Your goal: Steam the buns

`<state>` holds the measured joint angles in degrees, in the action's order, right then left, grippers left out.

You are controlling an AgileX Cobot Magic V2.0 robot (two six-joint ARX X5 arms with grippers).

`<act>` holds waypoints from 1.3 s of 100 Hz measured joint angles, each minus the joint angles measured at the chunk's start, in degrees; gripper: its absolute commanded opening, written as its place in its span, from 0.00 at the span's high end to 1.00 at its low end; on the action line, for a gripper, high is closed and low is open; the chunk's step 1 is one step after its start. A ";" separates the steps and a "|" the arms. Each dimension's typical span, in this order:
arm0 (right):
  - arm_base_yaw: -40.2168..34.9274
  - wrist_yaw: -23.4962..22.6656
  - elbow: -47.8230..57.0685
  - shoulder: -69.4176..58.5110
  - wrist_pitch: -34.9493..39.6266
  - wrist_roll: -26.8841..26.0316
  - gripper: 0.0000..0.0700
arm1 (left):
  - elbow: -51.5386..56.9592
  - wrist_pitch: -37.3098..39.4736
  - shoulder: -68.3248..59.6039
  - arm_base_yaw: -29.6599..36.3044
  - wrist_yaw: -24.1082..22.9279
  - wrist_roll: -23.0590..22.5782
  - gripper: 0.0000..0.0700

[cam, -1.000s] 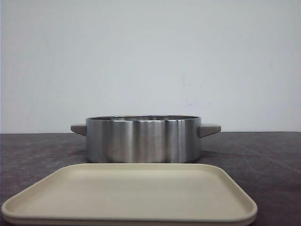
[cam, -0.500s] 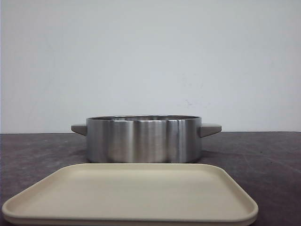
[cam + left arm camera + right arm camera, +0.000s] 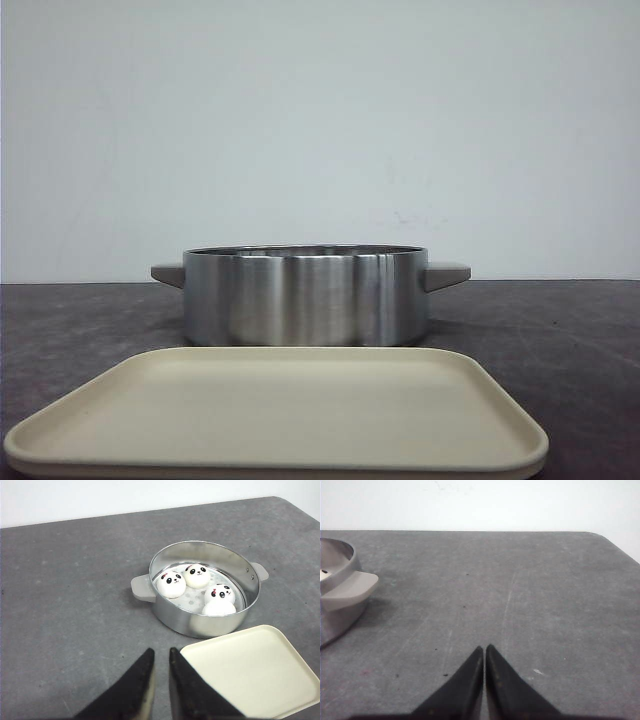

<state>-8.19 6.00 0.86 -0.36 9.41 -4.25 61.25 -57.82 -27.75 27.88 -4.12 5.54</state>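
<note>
Several white panda-faced buns (image 3: 171,584) sit inside the round steel steamer pot (image 3: 200,625) in the left wrist view; one (image 3: 219,608) shows only its plain white back. In the front view the pot (image 3: 305,297) stands mid-table and its wall hides the buns. My left gripper (image 3: 160,651) hovers over bare table short of the pot, empty, its black fingers almost together with a narrow gap. My right gripper (image 3: 484,647) is shut and empty over bare table, to the right of the pot's handle (image 3: 350,587). Neither gripper shows in the front view.
A beige rectangular tray (image 3: 280,410) lies in front of the pot, nearest the robot; it also shows in the left wrist view (image 3: 250,670) beside the left fingers. The dark grey tabletop (image 3: 530,590) ends at a white wall.
</note>
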 measured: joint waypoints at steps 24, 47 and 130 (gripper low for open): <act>0.00 0.00 0.00 0.00 0.00 0.00 0.99 | 0.00 0.00 0.00 0.00 0.00 0.00 0.98; 0.00 0.00 0.00 0.00 0.00 0.00 0.99 | 0.00 -0.33 0.00 0.00 -0.09 -0.22 0.98; 0.00 0.00 0.00 0.00 -0.02 0.00 0.99 | -52.63 54.75 22.29 -25.79 7.41 2.71 0.98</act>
<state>-8.19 6.00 0.86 -0.36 9.39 -4.25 8.62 -3.07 -5.45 2.09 3.29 8.25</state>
